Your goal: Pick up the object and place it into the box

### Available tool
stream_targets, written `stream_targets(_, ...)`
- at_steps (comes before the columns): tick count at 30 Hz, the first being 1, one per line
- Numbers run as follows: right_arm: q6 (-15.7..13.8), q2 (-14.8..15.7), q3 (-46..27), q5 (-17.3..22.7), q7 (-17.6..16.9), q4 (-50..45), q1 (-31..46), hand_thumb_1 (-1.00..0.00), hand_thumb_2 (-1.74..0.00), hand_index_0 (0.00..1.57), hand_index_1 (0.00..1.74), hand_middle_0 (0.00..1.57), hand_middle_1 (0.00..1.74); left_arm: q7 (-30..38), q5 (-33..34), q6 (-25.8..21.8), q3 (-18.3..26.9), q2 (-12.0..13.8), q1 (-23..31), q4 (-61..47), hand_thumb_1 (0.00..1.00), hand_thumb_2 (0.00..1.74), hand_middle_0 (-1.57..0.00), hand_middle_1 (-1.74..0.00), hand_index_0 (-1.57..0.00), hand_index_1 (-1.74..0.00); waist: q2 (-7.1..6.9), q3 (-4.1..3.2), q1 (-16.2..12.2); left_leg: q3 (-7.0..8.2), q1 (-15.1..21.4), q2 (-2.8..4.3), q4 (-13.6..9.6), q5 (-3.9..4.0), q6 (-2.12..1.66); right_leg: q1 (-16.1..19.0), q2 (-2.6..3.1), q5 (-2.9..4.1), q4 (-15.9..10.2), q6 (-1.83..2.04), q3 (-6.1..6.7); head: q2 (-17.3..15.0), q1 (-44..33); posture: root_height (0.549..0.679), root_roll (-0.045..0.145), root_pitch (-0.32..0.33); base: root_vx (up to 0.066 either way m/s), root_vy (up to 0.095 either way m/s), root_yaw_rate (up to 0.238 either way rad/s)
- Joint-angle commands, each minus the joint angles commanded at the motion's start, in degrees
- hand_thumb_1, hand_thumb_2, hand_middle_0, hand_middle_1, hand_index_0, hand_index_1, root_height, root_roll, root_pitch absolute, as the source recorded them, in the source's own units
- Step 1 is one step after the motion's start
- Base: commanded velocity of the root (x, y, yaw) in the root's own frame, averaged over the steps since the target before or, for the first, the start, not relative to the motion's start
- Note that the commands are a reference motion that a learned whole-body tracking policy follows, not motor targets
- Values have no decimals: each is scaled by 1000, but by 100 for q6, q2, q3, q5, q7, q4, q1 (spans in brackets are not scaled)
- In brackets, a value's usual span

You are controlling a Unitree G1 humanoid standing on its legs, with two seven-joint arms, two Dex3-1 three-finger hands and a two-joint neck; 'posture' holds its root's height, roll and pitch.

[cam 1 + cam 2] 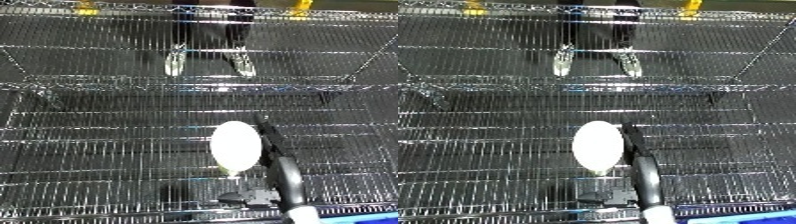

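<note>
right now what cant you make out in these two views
- What the white oval object is: blurred, no detail in either view.
- Right hand: its straight fingers lie along the object's right side; contact cannot be told.
- Forearm: cut off by the lower edge.
- Left hand: in neither view.
- The bin: no sure sign; only a blue strip at the lower right edge.
- Below the wire shelf: mesh and glare hide it.

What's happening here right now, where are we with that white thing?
The robot's right hand reaches up from the lower edge over a wire mesh shelf, its black fingers straight and lying along the right side of a white oval object. The object looks to be resting on the mesh, not lifted, and nothing is curled round it. The left hand is out of view, and no bin shows. So the pick seems to be only starting.
</note>
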Motion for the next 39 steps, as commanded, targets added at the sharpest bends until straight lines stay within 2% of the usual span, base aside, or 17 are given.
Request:
stream_targets(10, -33, 31, 132, -10, -11, 200, -374, -550, -957, 864, 957, 864, 957, 24, -89, -54, -67, 10, 64, -79, 1000, 1740, -1570, -1740, -1570, -1740, 109, 0, 67, -2, -106, -58, 51, -9, 18, -124, -19, -32, 80, -19, 10, 116, 172, 615, 40, 253, -12, 24, 13)
stream_targets(16, 23, 22, 188, -86, -83, 178, -410, -850, -1479, 1334, 1479, 1334, 1479, -10, -108, -104, -98, 5, 95, -111, 1000, 1740, -1570, -1740, -1570, -1740, 110, 0, 66, 2, -135, -66, 38, 1, 35, -163, -1, -28, 74, -19, 28, 189, 175, 615, 40, 259, -33, 15, -19)
stream_targets(27, 26, -73, 172, -64, -148, 274, -345, -850, -1479, 1334, 1479, 1334, 1479, -68, -165, -244, -108, 45, 55, -20, 1000, 1740, -1570, -1740, -1570, -1740, 49, 0, 2, -13, 68, -13, -178, 71, 18, 33, 55, 22, -108, -16, 25, 221, 142, 621, 37, 248, -47, -13, -31)
stream_targets(33, -7, -75, 111, -167, -194, -19, -157, -850, -1479, 1334, 1479, 1334, 1479, -90, -150, -289, -61, 37, 51, 26, 1000, 1740, -1570, -1740, -1570, -1740, -30, 0, -80, -53, 334, 40, -445, 166, -12, 293, 100, 65, -335, -24, 27, 226, 5, 627, 39, 232, -67, -34, -44)
stream_targets(39, -74, -53, -145, -299, -311, -759, 276, -850, -1479, 1334, 1479, 1334, 1479, -109, -138, -416, 65, 16, 77, 139, 1000, 1740, -1570, -1740, -1570, -1740, -163, 0, -239, -101, 735, 136, -754, 257, -48, 649, 154, 92, -585, -20, 62, 180, -135, 634, 40, 204, -64, -19, -82)
